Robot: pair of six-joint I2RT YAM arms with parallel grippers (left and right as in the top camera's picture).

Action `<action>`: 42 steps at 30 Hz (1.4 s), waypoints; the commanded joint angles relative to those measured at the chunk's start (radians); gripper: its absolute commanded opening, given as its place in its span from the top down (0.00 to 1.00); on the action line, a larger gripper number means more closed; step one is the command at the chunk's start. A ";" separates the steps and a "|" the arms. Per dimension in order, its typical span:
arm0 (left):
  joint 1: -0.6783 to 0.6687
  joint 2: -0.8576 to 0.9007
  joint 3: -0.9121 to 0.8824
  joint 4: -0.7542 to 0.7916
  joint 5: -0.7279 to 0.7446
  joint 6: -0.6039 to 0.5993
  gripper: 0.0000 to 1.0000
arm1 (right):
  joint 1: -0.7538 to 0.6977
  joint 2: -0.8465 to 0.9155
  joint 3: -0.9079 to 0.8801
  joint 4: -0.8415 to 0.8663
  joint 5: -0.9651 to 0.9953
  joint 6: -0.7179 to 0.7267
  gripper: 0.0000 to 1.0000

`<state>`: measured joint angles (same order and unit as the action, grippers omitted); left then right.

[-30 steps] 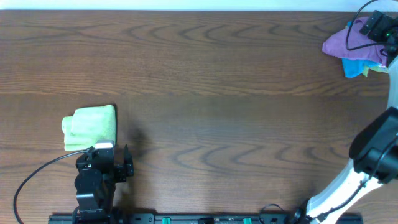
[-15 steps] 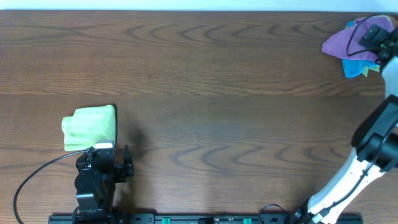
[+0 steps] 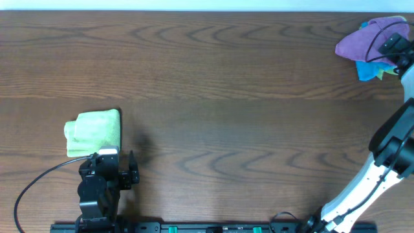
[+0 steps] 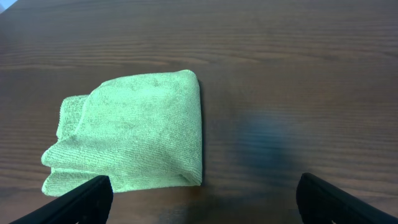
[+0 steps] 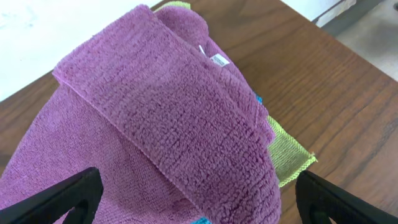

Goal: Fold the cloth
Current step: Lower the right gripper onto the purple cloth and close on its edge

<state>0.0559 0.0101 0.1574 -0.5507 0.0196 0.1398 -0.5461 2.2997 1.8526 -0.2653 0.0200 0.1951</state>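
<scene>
A folded light green cloth lies at the near left of the table; it also shows in the left wrist view. My left gripper is open and empty just in front of it, its fingertips apart in the left wrist view. A purple cloth lies crumpled at the far right corner on top of blue and yellow-green cloths. My right gripper hovers open just above the purple cloth, its fingertips spread to either side of it.
The brown wooden table spans the view. A black cable loops beside the left arm's base. The table's far right corner and edge lie close behind the pile of cloths.
My right gripper has shifted a little toward the near right over the purple cloth. The left arm and the green cloth have not moved.
</scene>
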 commanded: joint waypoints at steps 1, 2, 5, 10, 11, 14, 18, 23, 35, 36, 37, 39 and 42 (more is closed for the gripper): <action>-0.004 -0.006 -0.011 0.001 0.003 0.021 0.05 | -0.010 0.044 0.025 -0.009 0.009 0.017 0.01; -0.004 -0.006 -0.011 0.002 0.003 0.021 0.05 | -0.010 0.051 0.025 -0.011 0.010 0.017 0.02; -0.004 -0.006 -0.011 0.002 0.003 0.021 0.05 | -0.010 0.057 0.025 -0.011 0.010 0.017 0.09; -0.004 -0.006 -0.011 0.002 0.003 0.021 0.05 | -0.012 0.059 0.025 0.010 0.010 -0.002 0.11; -0.004 -0.006 -0.011 0.002 0.003 0.021 0.04 | -0.013 0.059 0.025 0.012 0.010 -0.002 0.11; -0.004 -0.006 -0.011 0.002 0.003 0.021 0.05 | -0.018 0.059 0.025 0.019 0.010 -0.002 0.12; -0.004 -0.006 -0.011 0.002 0.003 0.021 0.04 | -0.024 0.064 0.024 0.015 0.018 -0.022 0.16; -0.004 -0.006 -0.011 0.002 0.003 0.021 0.04 | -0.029 0.096 0.024 -0.016 0.018 -0.033 0.29; -0.004 -0.006 -0.011 0.002 0.003 0.021 0.05 | -0.004 0.070 0.069 -0.055 0.018 -0.068 0.82; -0.004 -0.006 -0.011 0.002 0.003 0.021 0.05 | 0.001 0.063 0.080 -0.069 0.018 -0.081 0.85; -0.004 -0.006 -0.011 0.002 0.003 0.021 0.04 | 0.005 0.055 0.091 -0.085 0.018 -0.086 0.88; -0.004 -0.006 -0.011 0.002 0.003 0.021 0.04 | 0.017 0.029 0.118 -0.136 0.019 -0.109 0.94; -0.004 -0.006 -0.011 0.001 0.003 0.021 0.04 | 0.034 -0.014 0.135 -0.182 0.031 -0.137 0.99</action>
<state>0.0559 0.0101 0.1574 -0.5503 0.0196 0.1398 -0.5331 2.3657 1.9499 -0.4362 0.0364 0.0971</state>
